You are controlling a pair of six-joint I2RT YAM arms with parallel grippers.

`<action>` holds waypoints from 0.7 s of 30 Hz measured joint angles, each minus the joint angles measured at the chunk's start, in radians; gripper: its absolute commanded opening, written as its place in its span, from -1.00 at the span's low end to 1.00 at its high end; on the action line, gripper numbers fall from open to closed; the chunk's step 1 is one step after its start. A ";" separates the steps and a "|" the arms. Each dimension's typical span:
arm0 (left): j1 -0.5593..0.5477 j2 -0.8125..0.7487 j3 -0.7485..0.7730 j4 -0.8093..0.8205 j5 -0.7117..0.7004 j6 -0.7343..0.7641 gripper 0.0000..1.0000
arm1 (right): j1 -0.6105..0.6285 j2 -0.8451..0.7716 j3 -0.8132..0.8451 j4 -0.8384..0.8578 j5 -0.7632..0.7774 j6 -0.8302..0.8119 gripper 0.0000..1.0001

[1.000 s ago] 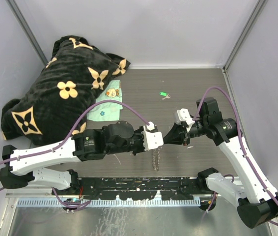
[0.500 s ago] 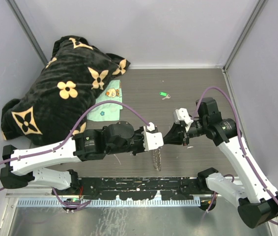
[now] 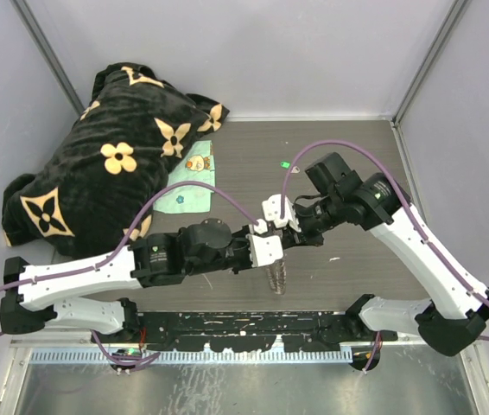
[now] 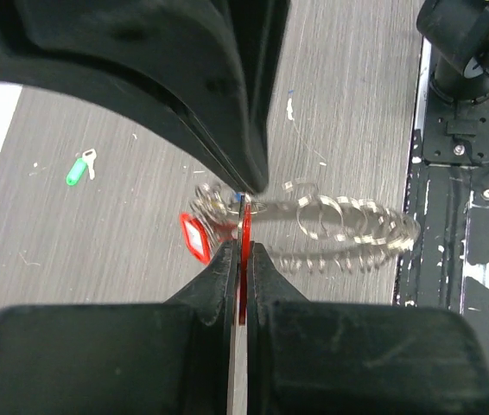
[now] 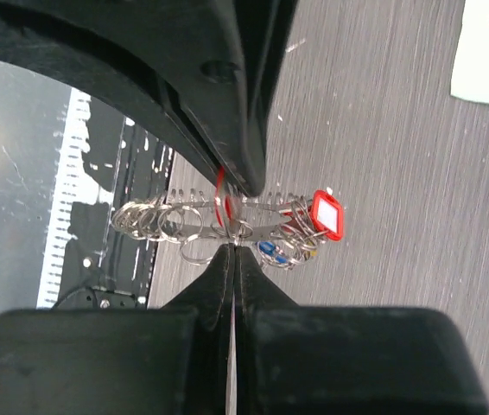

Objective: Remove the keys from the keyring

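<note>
The keyring (image 3: 277, 277) hangs edge-on between my two grippers, well above the table. In the left wrist view it is a coil-rimmed metal hoop (image 4: 348, 226). My left gripper (image 4: 243, 249) is shut on a thin red key tag (image 4: 244, 226), seen edge-on; a second red tag (image 4: 194, 239) hangs beside it. My right gripper (image 5: 234, 248) is shut, its tips pinching a small split ring on the keyring (image 5: 154, 218). A red tag (image 5: 327, 214) and a blue tag (image 5: 270, 251) hang there with the keys. From above, the left gripper (image 3: 277, 256) and right gripper (image 3: 289, 235) nearly touch.
A loose green-tagged key (image 4: 76, 169) lies on the table further back, partly under the right arm's cable (image 3: 285, 163). A black flowered blanket (image 3: 115, 164) and a pale green cloth (image 3: 188, 186) lie at the back left. A black rail (image 3: 244, 324) runs along the near edge.
The right arm turned its gripper, keeping its fingers beside the left gripper at the keyring. The left arm and the hanging keyring barely moved.
</note>
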State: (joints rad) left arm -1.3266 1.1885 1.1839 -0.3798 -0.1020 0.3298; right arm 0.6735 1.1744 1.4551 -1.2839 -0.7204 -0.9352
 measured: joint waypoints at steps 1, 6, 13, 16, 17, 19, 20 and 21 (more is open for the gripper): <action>0.000 -0.014 -0.033 0.032 0.000 -0.004 -1.00 | 0.010 0.016 0.024 -0.033 0.034 -0.003 -0.99; 0.002 -0.048 -0.172 0.193 -0.010 -0.023 -1.00 | 0.057 0.081 0.114 -0.137 0.180 0.000 -0.98; 0.002 -0.045 -0.283 0.397 -0.032 -0.026 -1.00 | 0.094 0.100 0.141 -0.179 0.287 0.027 -0.99; 0.003 -0.040 -0.311 0.449 -0.038 -0.027 -1.00 | 0.098 0.109 0.141 -0.190 0.301 0.032 -0.98; 0.004 -0.038 -0.319 0.468 -0.041 -0.027 -1.00 | 0.098 0.109 0.141 -0.194 0.302 0.033 -0.97; 0.005 -0.035 -0.338 0.508 -0.045 -0.028 -1.00 | 0.098 0.115 0.141 -0.200 0.293 0.032 -0.94; 0.005 -0.035 -0.347 0.529 -0.048 -0.031 -1.00 | 0.094 0.118 0.138 -0.201 0.278 0.032 -0.94; 0.005 -0.035 -0.351 0.542 -0.050 -0.033 -1.00 | 0.088 0.120 0.133 -0.200 0.261 0.031 -0.94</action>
State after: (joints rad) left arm -1.3216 1.1538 0.8326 0.1619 -0.1520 0.2970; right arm 0.7616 1.2945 1.5879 -1.4834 -0.4591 -0.9047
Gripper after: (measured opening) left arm 0.024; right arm 0.030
